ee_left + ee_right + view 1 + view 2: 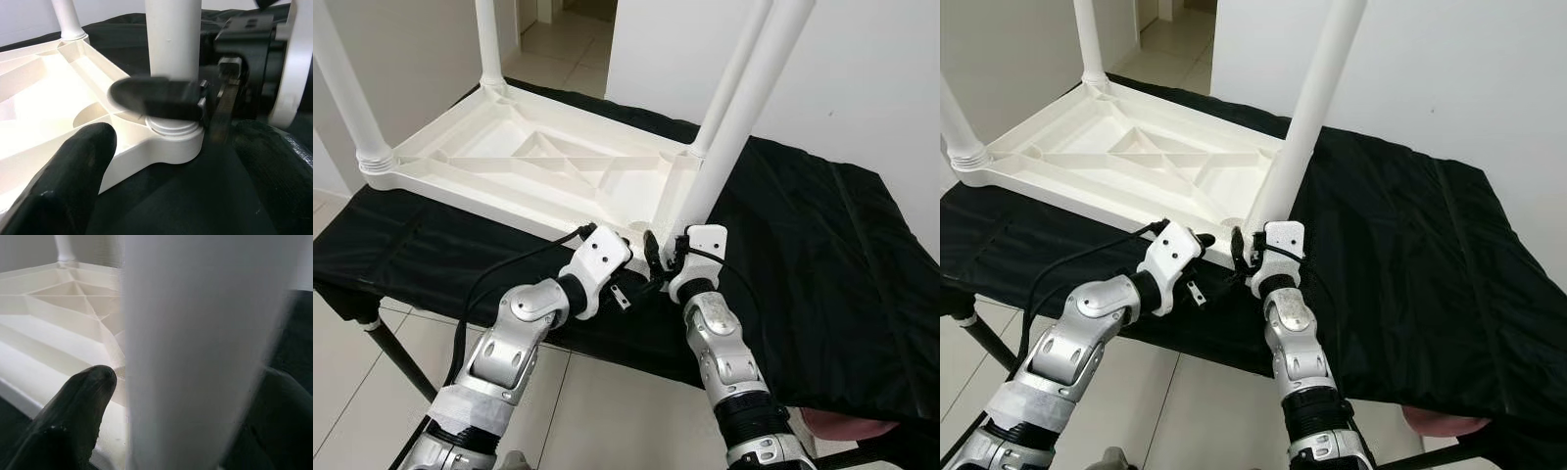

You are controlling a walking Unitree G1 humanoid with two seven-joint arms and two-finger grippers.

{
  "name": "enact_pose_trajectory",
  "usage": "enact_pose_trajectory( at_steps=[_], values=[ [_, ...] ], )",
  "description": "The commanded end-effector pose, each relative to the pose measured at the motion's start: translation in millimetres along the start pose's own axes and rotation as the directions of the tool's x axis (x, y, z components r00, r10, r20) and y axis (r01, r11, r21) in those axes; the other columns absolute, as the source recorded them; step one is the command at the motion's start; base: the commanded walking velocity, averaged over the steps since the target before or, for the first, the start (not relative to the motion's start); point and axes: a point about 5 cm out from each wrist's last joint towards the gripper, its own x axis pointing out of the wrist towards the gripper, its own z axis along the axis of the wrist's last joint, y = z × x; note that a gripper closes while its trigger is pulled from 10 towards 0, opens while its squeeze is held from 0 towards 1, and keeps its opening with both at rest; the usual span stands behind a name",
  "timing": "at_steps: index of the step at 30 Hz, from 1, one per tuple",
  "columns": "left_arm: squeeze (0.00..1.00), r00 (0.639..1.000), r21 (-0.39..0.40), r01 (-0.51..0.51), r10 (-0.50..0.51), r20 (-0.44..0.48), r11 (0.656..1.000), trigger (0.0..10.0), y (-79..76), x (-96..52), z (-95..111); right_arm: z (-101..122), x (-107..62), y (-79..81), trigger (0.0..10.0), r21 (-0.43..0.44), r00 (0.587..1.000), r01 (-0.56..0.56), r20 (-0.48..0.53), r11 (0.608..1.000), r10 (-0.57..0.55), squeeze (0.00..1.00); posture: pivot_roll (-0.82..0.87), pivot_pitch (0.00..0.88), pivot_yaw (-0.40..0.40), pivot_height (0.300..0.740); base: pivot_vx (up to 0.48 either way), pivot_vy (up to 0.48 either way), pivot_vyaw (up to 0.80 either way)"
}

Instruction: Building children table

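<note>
Two tools at the near leg [729, 127] of the upturned children's table [524, 162] on the black-draped surface [822, 255].
Right tool [658, 253] straddles the leg's base, apparently gripping; left tool [628, 279] spread wide beside it. Light, stiff, slick plastic: hold low, by the socket.

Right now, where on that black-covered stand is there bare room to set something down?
The black cloth lies bare to the right of the upturned white table. It is crowded at the near leg, where the left gripper and right gripper meet.
</note>
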Motion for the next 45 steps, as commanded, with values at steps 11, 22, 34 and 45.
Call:
enact_pose_trajectory(
  at_steps=[11, 22, 34, 45],
  values=[
    [0.0, 1.0, 0.013, 0.011, -0.011, 0.017, 1.0, 10.0, -3.0, -6.4, 4, -1, 9.6, -31.2, 10.0, -0.069, 0.933, -0.358, -0.067, 0.931, 0.353, 0.0, 0.06, 0.0, -0.144, 0.74, 0.0, 0.0, 0.0],
    [0.0, 0.997, 0.032, 0.06, -0.062, 0.043, 0.998, 10.0, -10.9, -7.9, 10, -12, 24.3, -18.4, 10.0, -0.069, 0.817, -0.565, -0.184, 0.822, 0.547, 0.0, 0.07, 0.0, -0.131, 0.74, 0.0, 0.0, 0.0],
    [0.0, 0.996, 0.044, 0.075, -0.077, 0.036, 0.996, 10.0, -15.7, -10.4, 9, -18, 27.1, -19.0, 0.0, -0.048, 0.796, -0.588, -0.209, 0.807, 0.567, 0.0, 0.09, 0.0, -0.142, 0.74, 0.0, 0.0, 0.0],
    [0.0, 0.999, 0.025, 0.023, -0.023, 0.022, 0.999, 10.0, -9.8, -6.3, 3, -17, 25.3, -32.5, 10.0, -0.053, 0.894, -0.43, -0.169, 0.901, 0.416, 0.0, 0.06, 0.0, -0.141, 0.74, 0.0, 0.0, 0.0]
  ],
)
